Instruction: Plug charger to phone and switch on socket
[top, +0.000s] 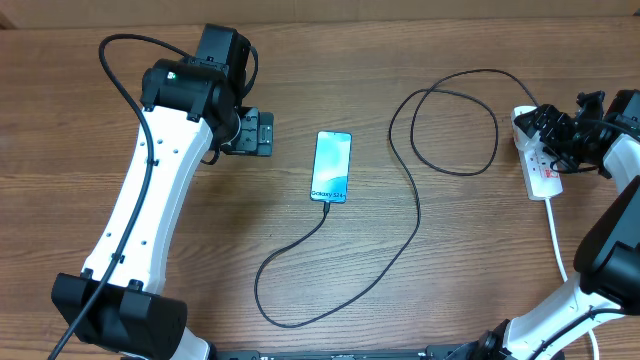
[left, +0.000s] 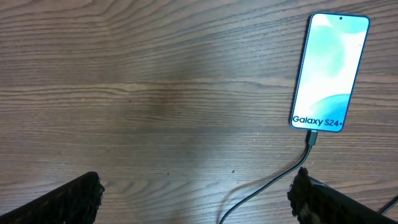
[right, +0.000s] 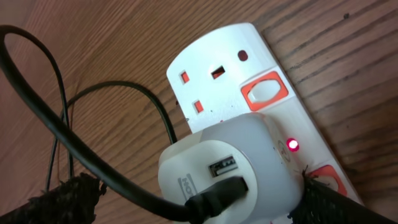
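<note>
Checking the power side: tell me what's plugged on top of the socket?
A white adapter sits in the socket, the charger plugged into its face; a red light glows beside it. The outlet beneath is covered.

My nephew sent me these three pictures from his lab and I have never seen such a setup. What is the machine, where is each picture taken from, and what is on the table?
The machine is two white and black robot arms at a wooden table, each ending in a two-finger gripper.

The wide picture looks down from above. The other two come from cameras on the wrists, so dark fingertips show at their bottom corners.

The left gripper is open and hovers beside the phone, holding nothing. The phone's screen is lit, and the thin black charger is plugged into its lower end.

The right gripper is open over the socket, a white power strip. A white adapter sits in it with the black cable attached, and a small red light glows next to it.
</note>
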